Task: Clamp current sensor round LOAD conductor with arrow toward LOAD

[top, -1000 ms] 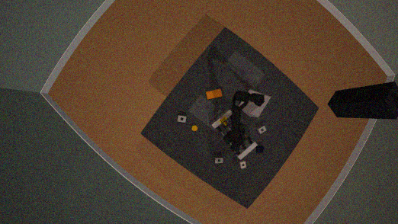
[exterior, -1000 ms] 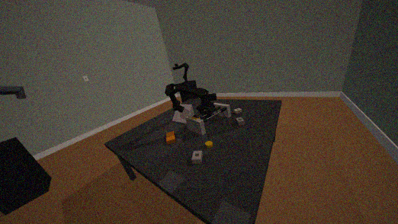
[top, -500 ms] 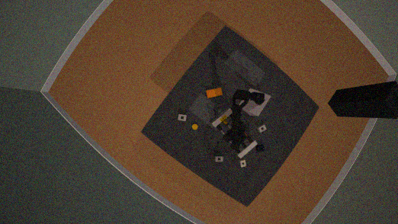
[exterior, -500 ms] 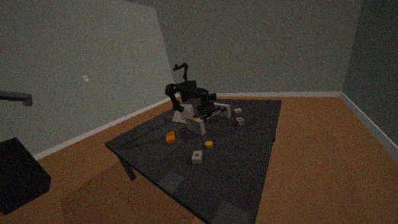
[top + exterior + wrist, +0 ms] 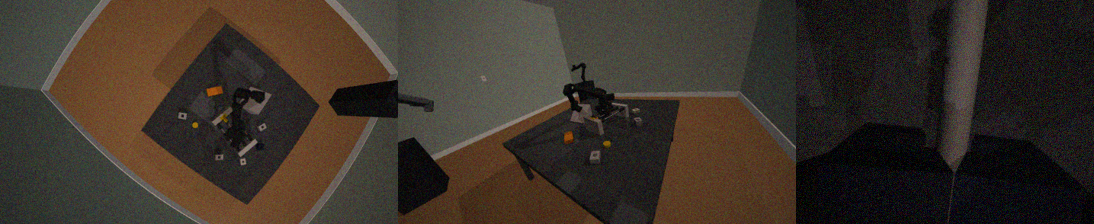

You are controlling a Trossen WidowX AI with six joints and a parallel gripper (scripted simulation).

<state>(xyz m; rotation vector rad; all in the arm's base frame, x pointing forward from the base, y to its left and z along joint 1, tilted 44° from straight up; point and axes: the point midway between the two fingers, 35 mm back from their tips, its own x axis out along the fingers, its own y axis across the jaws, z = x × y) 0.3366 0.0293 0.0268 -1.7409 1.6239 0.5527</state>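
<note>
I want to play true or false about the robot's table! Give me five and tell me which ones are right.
1. The orange block lies on the dark table top. True.
2. The yellow disc sits on top of the orange block. False: it is on the table top, apart from the block.
3. It is too dark to tell what, if anything, is between the robot's jaws. True.
4. Two pale upright supports stand near the arm. True.
5. The floor is bright blue. False: it is orange-brown.
</note>
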